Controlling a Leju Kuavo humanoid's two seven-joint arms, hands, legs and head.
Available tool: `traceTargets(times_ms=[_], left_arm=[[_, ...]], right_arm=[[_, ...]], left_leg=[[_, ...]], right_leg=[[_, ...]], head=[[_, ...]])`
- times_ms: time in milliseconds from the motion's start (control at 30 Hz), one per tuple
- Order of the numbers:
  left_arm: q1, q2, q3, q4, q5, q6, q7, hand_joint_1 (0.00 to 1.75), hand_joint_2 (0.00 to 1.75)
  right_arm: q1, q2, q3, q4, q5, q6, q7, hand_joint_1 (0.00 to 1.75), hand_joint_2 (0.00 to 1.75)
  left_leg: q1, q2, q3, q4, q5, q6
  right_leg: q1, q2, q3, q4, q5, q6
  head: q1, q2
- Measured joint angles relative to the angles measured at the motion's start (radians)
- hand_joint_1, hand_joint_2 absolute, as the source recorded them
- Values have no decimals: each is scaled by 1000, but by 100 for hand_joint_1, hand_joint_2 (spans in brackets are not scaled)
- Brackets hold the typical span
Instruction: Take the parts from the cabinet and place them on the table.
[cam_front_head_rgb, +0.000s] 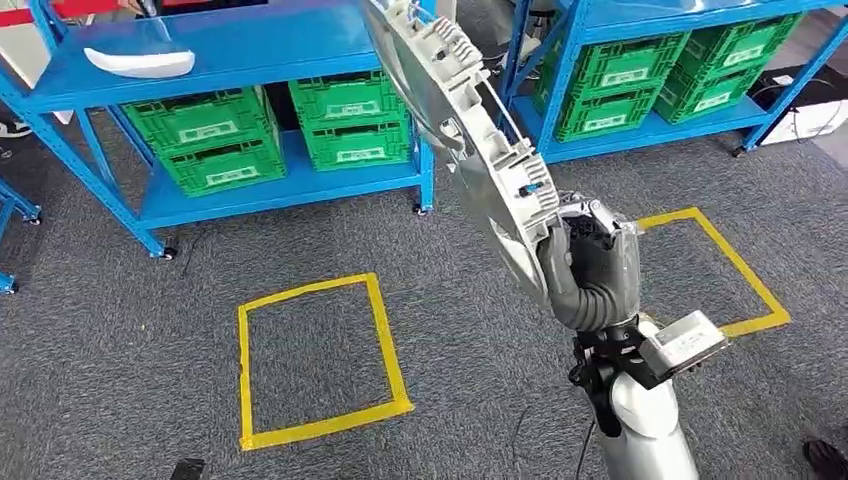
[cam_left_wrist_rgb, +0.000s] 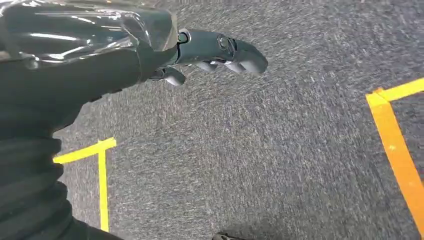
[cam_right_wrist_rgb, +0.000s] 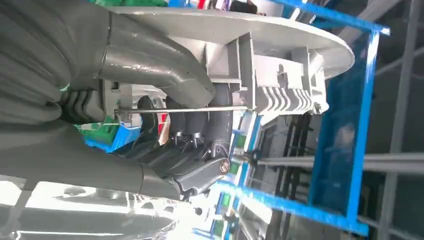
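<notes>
My right hand (cam_front_head_rgb: 592, 268) grips a long grey-white ribbed plastic part (cam_front_head_rgb: 455, 110) by its lower end and holds it up, slanting toward the blue rack. In the right wrist view the thumb and dark fingers (cam_right_wrist_rgb: 200, 120) wrap around the part (cam_right_wrist_rgb: 280, 60). A second white curved part (cam_front_head_rgb: 140, 62) lies on the top shelf of the left blue rack (cam_front_head_rgb: 230, 45). My left hand (cam_left_wrist_rgb: 215, 52) hangs over the grey carpet, its dark fingers loosely curled with nothing in them.
Two blue racks hold green crates (cam_front_head_rgb: 210, 140) on their lower shelves. Yellow tape squares (cam_front_head_rgb: 315, 355) mark the grey carpet, one in front of me and one to the right (cam_front_head_rgb: 740, 270). A dark shoe (cam_front_head_rgb: 828, 458) shows at the lower right corner.
</notes>
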Motion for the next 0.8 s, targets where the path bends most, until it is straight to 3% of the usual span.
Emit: traceTargets(times_ms=[67,100,133,200,233,267,300,333,400,433,467,500,533,633,667,700,733,767,800], left_arm=[[-1,0,-1,0,0,0,0,0,175],[-2,0,-2,0,0,0,0,0,175],[-1,-1,-4,1,0,0,0,0,175],[0,1,-5,2,0,0,0,0,175],[0,2,-4,4,0,0,0,0,175],[1,2,-4,5,0,0,0,0,175],[0,3,-4,6,0,0,0,0,175],[0,3,-5,7,0,0,0,0,175],[-1,5,-8,7,0,1,0,0,175],[-1,11,-8,7,0,1,0,0,175],[-2,10,-10,8,0,1,0,0,175],[-3,12,-10,8,0,2,0,0,175],[-3,11,-11,8,0,2,0,0,175],[-2,12,-11,8,0,8,0,0,175],[-2,13,-12,8,1,8,0,0,175],[-2,14,-13,8,1,10,0,0,175],[-3,12,-13,8,1,11,0,0,175],[-4,8,-14,8,1,11,0,0,175],[-4,7,-14,8,2,11,0,0,175]], right_arm=[[1,0,0,0,0,0,0,175,175],[1,0,0,0,0,0,0,175,175],[0,0,0,0,0,0,0,175,175],[0,3,0,0,0,0,0,175,175],[1,3,-1,2,0,-2,0,175,175],[1,3,-1,3,0,-2,0,175,175],[1,3,-1,5,0,-3,0,175,175],[2,3,-1,5,0,-3,0,175,175],[1,3,-1,5,0,-4,0,175,175],[2,4,-1,5,0,-5,-1,175,175],[-2,3,-1,5,0,-6,-1,175,175],[0,4,-1,5,0,-7,-2,175,175],[1,3,-1,5,0,-9,-2,175,175],[2,3,0,6,0,-9,-2,175,175],[0,3,1,6,0,-9,-1,175,175],[-2,4,1,5,1,-9,-2,175,175],[-1,3,1,5,4,-10,-2,175,175],[-4,2,1,5,5,-11,-2,175,175],[-8,2,1,5,5,-12,-2,175,175]], left_leg=[[4,16,1,1,1,-7],[10,2,-6,9,-10,-14],[12,-29,-19,40,-39,-19],[14,-59,-84,201,-126,-26],[14,-62,-117,274,-153,-28],[14,-64,-136,315,-157,-28],[14,-65,-132,306,-143,-25],[13,-65,-107,252,-107,-20],[10,-73,-16,71,-19,-3],[8,-87,12,20,-25,11],[2,-87,12,9,-21,15],[0,-86,11,1,-20,11],[1,-84,9,-1,-22,-9],[-3,-86,4,0,-17,-1],[-6,-86,1,7,-19,5],[-6,-87,8,-11,-10,22],[8,-83,29,-37,7,32],[6,-85,32,-47,14,34],[7,-84,29,-47,18,39]], right_leg=[[1,18,-4,-1,7,-12],[-9,26,-2,-4,11,-18],[-9,33,-4,-4,13,-23],[-7,49,-6,-3,15,-30],[-4,53,-7,-3,16,-31],[-2,60,-8,-3,16,-31],[-1,67,-7,-2,17,-33],[1,73,-6,-2,18,-34],[6,82,-2,-2,18,-34],[2,83,-3,-4,19,-32],[11,85,-10,-2,22,-27],[10,85,-17,3,22,-26],[7,85,-20,3,21,-29],[5,83,-22,1,25,-23],[-5,82,-18,-12,31,-13],[3,83,-12,-20,38,-1],[2,71,-20,-14,32,-5],[5,59,-32,14,11,-5],[2,56,-64,85,-26,-11]], head=[[0,0],[0,0],[-2,0],[-2,0],[-2,0],[-2,0],[-2,0],[-2,0],[-2,0],[1,0],[0,0],[-5,0],[-3,0],[-3,0],[-3,0],[-4,0],[-4,0],[0,0],[0,0]])
